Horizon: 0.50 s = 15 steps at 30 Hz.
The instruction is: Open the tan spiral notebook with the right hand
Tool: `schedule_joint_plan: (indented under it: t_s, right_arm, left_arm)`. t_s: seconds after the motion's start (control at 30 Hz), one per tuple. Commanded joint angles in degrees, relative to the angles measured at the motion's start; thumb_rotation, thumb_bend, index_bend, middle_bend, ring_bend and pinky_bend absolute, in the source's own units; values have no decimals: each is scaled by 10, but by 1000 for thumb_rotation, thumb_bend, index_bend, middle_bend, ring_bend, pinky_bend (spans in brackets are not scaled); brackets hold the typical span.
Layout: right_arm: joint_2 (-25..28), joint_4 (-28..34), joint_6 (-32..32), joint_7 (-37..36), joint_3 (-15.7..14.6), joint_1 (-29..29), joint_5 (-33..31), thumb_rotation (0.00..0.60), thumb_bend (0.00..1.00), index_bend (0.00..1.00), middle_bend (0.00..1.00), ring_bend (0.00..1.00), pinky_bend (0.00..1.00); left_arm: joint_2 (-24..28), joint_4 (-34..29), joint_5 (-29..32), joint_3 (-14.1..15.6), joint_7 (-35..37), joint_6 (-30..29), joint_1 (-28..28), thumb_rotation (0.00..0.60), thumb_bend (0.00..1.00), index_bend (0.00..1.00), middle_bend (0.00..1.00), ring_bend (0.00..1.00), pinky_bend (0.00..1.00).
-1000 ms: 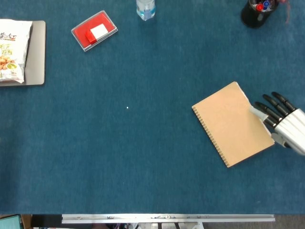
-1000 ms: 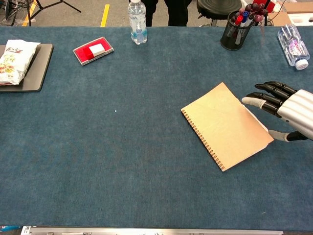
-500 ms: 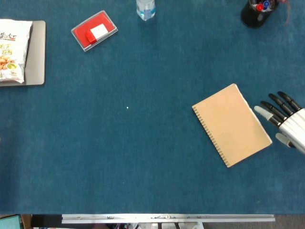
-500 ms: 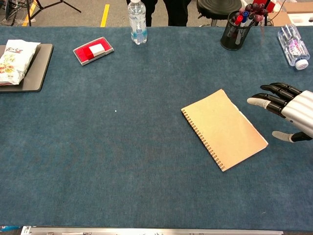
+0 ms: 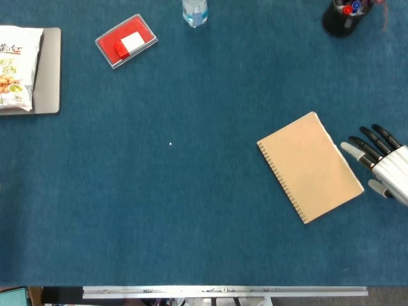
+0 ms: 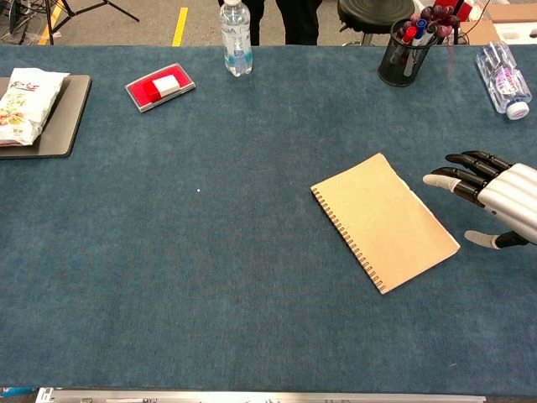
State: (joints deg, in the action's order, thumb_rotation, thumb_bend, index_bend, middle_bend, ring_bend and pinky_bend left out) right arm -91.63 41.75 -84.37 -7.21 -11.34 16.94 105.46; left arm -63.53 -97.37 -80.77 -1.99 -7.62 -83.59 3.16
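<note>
One tan spiral notebook [image 5: 310, 167] lying closed on desk [image 5: 191, 191]; right hand [image 5: 381, 162] hovering at its 3 o'clock, fingers spread, grasping nothing, not touching.

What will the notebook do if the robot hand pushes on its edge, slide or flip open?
The notebook lies flat and shut on fuzzy blue cloth, so it would probably drag rather than glide. Its cover looks thin, so it likely bends when lifted from the free edge nearest the robot hand, while the spiral side acts as the hinge. It looks light and shouldn't roll or tip.
</note>
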Motion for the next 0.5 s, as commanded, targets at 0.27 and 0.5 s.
schedule_joint_plan:
  t_s: [0.27,0.5]
  right_arm:
    - [-16,-18,6,-12,-3,-1,1,600,179,139,160,37,97]
    - [-25,-29,10,-22,-6,-2,0,600,178,139,160,37,97]
  left_arm:
    - [1,-1,0,0,0,-1,0,600,108,472,435,317,457]
    - [1,-1,1,-1,0,1,1,600,108,472,436,317,457]
